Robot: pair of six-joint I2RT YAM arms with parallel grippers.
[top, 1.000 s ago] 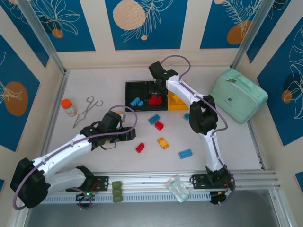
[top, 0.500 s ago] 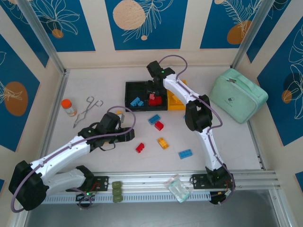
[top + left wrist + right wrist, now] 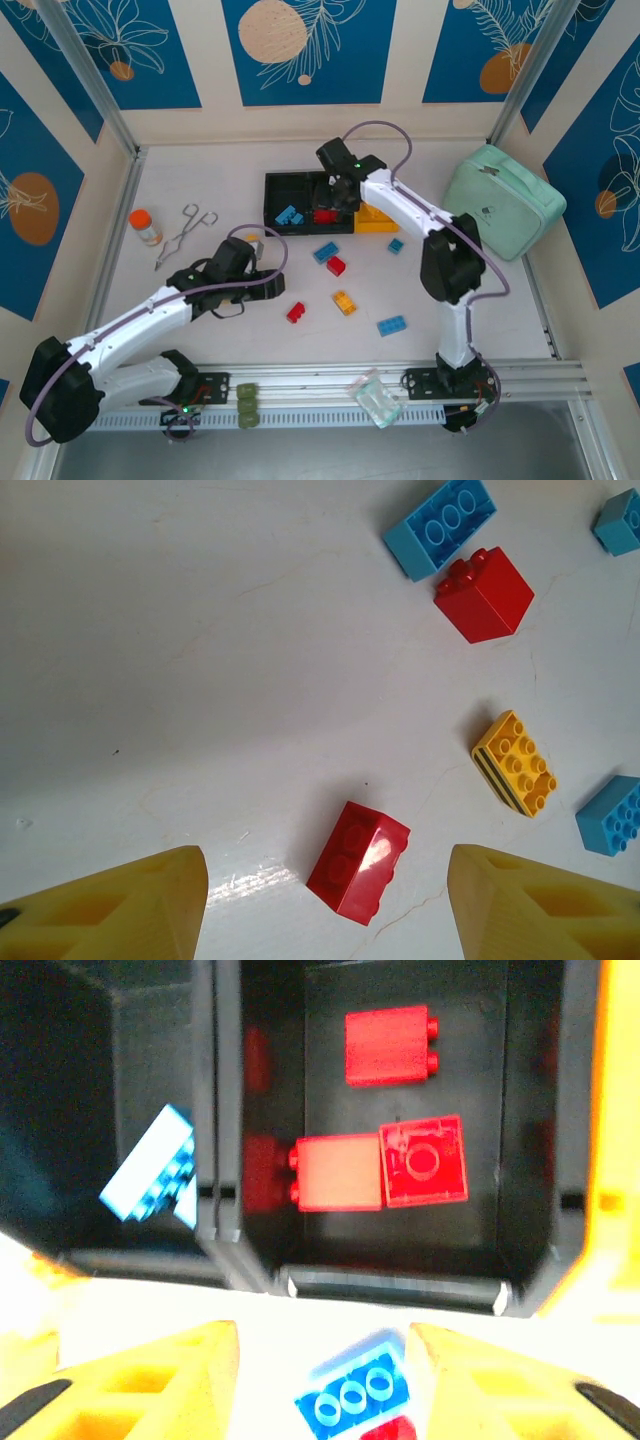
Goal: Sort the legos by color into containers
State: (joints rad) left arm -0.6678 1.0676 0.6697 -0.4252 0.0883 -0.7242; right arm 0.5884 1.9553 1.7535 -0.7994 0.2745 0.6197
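Sorted so far: the containers (image 3: 310, 180) sit in a row at the far middle of the surface (image 3: 200, 180). The left black bin (image 3: 110, 1090) has two blue bricks (image 3: 150, 1175), and the middle black bin (image 3: 480, 1230) has three red bricks (image 3: 388, 1045).
Yellow bin (image 3: 380, 222): I can't make out what's inside.
Left to sort: about six legos lie loose between the arms, two red, one yellow and three blue. I'd say it's roughly half done.
Look of the legos: small, glossy, studded blocks, some tipped on their sides.
Left tool (image 3: 322, 880): spread wide and empty, low over the surface with a red lego (image 3: 358, 862) between its fingers.
Right tool (image 3: 322, 1342): open and carrying nothing, at the bins' near rim, above a blue lego (image 3: 350, 1400).
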